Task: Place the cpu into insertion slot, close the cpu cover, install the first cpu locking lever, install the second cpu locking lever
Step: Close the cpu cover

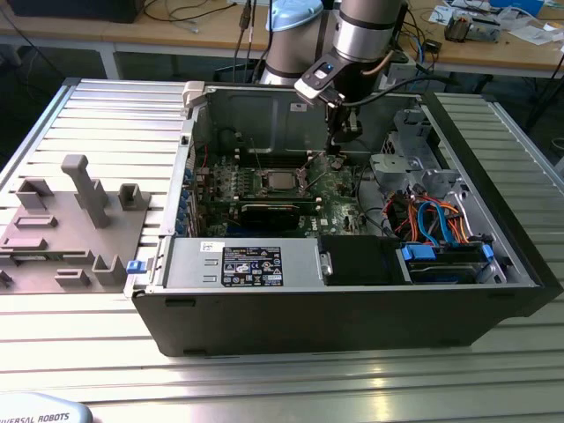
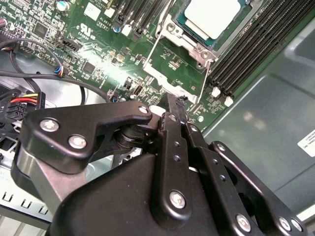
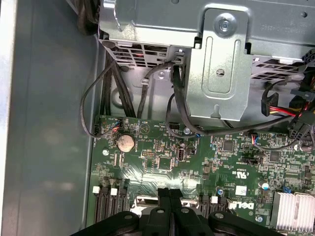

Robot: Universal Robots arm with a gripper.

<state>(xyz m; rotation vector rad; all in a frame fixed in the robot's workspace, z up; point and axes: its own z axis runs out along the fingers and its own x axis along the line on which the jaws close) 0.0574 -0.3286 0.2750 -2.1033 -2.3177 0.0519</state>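
The cpu (image 1: 280, 181) shows its silver-grey top (image 2: 211, 17) inside the insertion slot (image 2: 197, 48) on the green board. The cpu cover (image 2: 171, 28), a thin silvery frame, is swung up away from the chip's top. Two thin wire locking levers (image 2: 153, 49) (image 2: 204, 78) run out from the socket's corners. My gripper (image 1: 338, 152) hangs over the board just to the exterior view's right of the socket, its black fingers pressed together. In the second wrist view its tips (image 2: 178, 102) sit close beside the free edge of the open cpu cover, and I cannot tell whether they touch it. The shut fingers (image 3: 170, 194) also show in the first wrist view.
The open computer case (image 1: 352, 308) rings the board with tall walls. A metal drive cage (image 1: 401, 163) and bundled cables (image 1: 432, 220) stand to the exterior view's right. Black memory slots (image 2: 246, 54) run beside the socket. A grey fixture block (image 1: 79, 220) lies outside the case.
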